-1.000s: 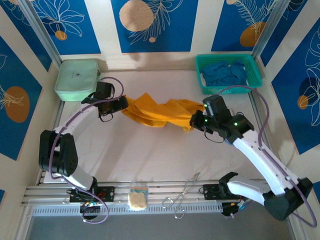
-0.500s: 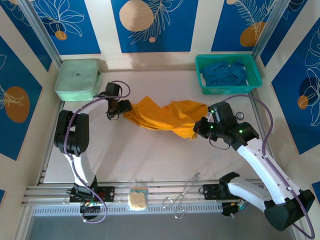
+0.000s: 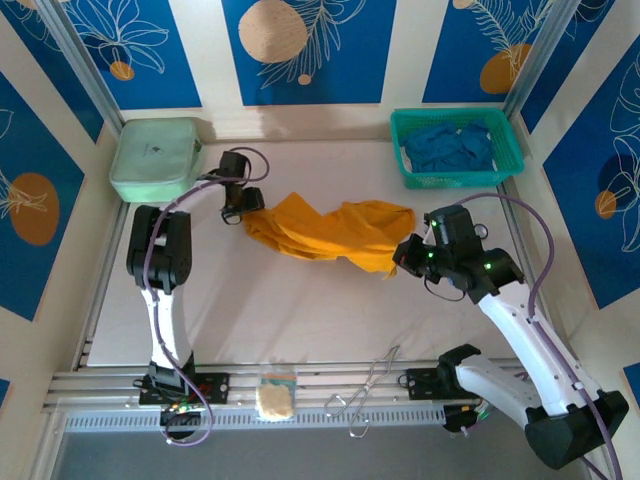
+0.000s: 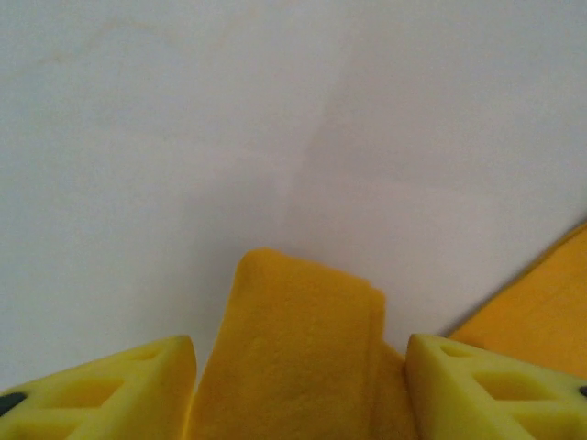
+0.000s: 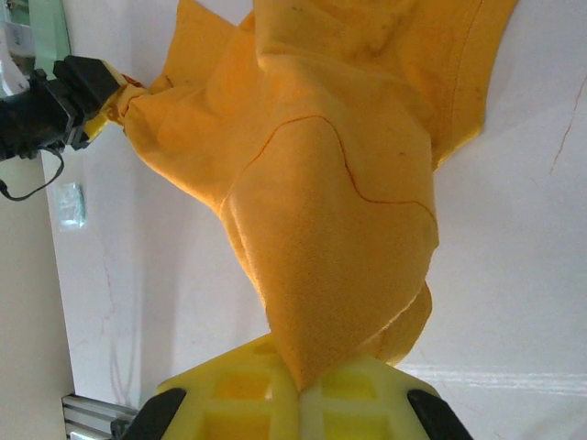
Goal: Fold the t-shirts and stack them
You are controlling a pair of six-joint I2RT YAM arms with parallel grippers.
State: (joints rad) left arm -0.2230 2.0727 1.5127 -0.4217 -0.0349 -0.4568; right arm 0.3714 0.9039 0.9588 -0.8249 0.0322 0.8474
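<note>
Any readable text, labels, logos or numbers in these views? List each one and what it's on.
No text can be read in any view.
mint-green pouch: a small dark mark on its top, too small to read.
packet on the near rail: any print is too small to tell.
mustard-orange t-shirt: plain cloth with no print.
wall panels: leaf and circle pattern, no lettering.

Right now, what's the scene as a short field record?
orange t-shirt: bunched, unfolded, stretched between both arms mid-table
left end effector: fingers either side of a fold at its left end; grip unclear
right end effector: shut on its right end
blue t-shirts: crumpled in the teal basket, far right
mint pouch: far left corner
progress: no shirt folded
</note>
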